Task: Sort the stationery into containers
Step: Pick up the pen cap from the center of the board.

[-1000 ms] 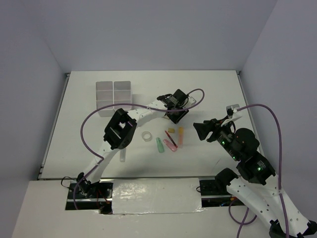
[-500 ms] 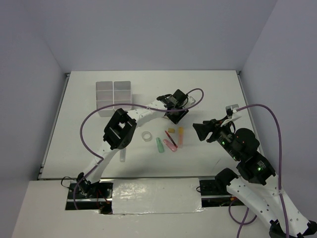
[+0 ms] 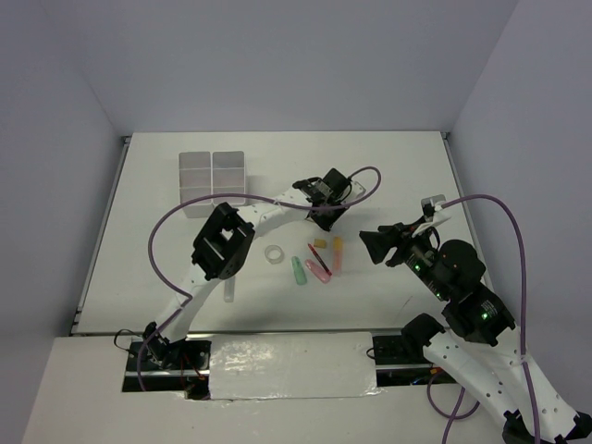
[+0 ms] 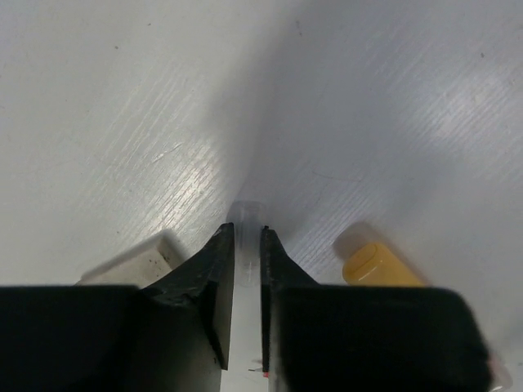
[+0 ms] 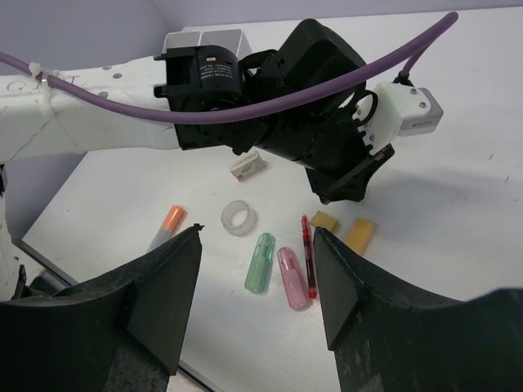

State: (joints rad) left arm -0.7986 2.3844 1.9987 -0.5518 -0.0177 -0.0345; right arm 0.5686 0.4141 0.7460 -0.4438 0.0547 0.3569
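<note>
The left pincer (image 4: 247,234) had its fingers (image 4: 214,269) drawn almost together, a thin pen (image 4: 245,212) showing in the slit, though whether it was clamped could not be told; a yellow block (image 4: 374,265) lay at its 6 o'clock. The right pincer (image 5: 257,245) gaped empty at 2 o'clock of the pink marker (image 3: 318,270), the box (image 3: 213,180) far off at 10 o'clock.
</note>
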